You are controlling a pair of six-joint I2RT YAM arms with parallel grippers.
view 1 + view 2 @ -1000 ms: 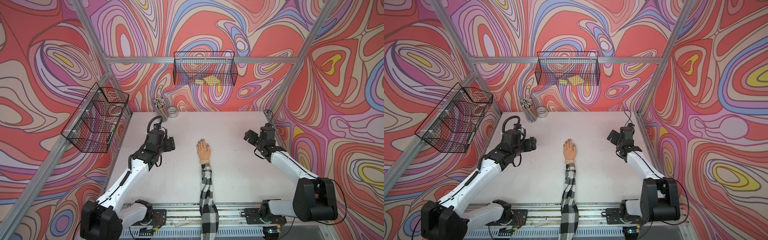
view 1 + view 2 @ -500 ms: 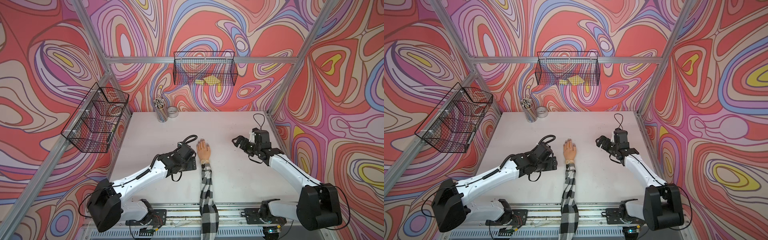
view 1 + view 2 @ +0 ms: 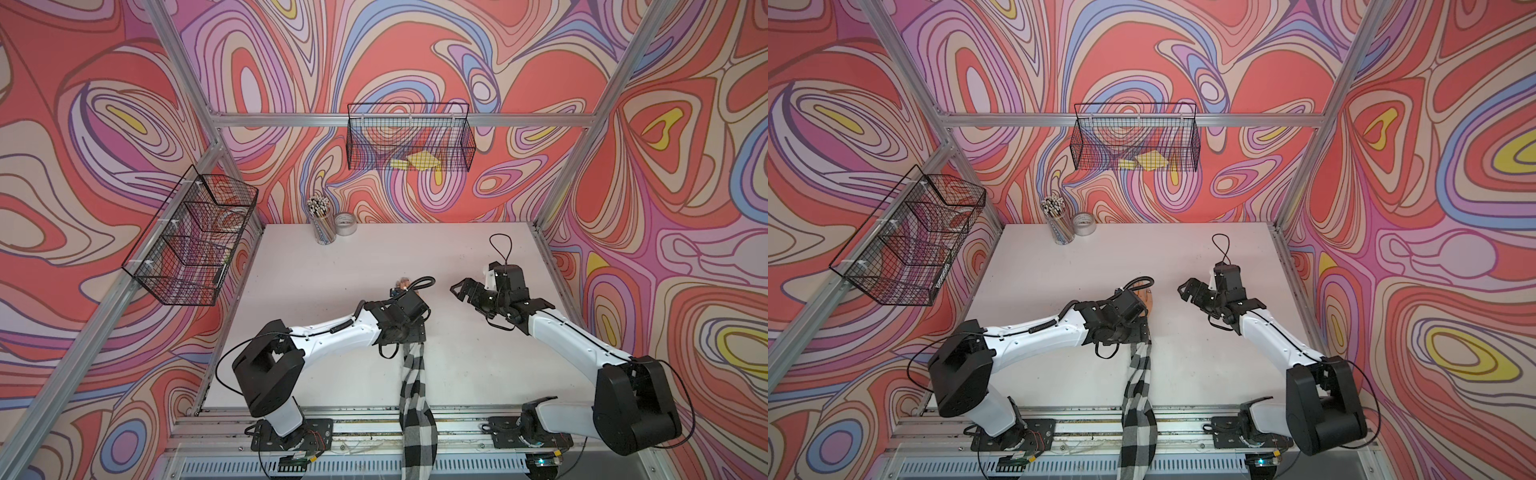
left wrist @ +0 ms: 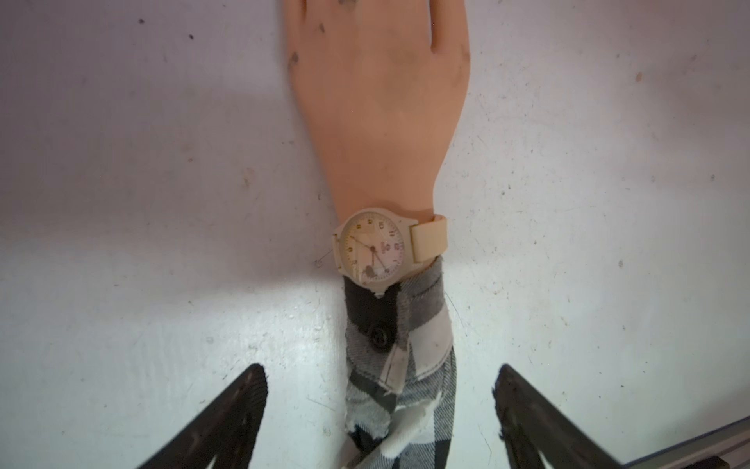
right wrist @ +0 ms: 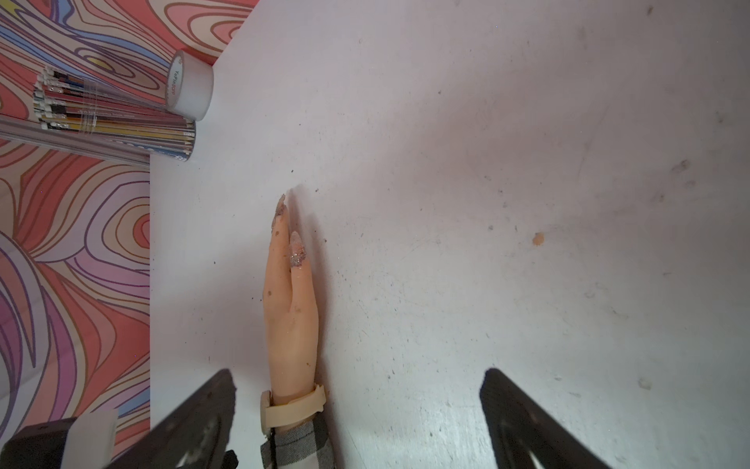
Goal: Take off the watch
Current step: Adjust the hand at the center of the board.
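Approach step: watch (image 4: 373, 249) on dummy hand (image 4: 381, 113) wrist, mid-desk (image 4: 162, 203), touching plaid cuff (image 4: 401, 325). L gripper (image 4: 377, 385) wide over cuff; R gripper (image 3: 461, 289) wide at hand's 3 o'clock. Next, I'd say: pinch strap (image 4: 430, 239), slide it off.

The watch (image 4: 371, 249) sits strapped round the wrist of the hand (image 4: 381, 113), which lies flat in the middle of the table (image 4: 121, 203) with its fingers pointing far. Its dial is round, pale cream with small gold numerals and thin hands, in a beige case, and it faces up. The near edge of the case overlaps the checked cuff (image 4: 406, 320). The smooth beige strap (image 5: 294, 408) wraps snugly down the side of the wrist.
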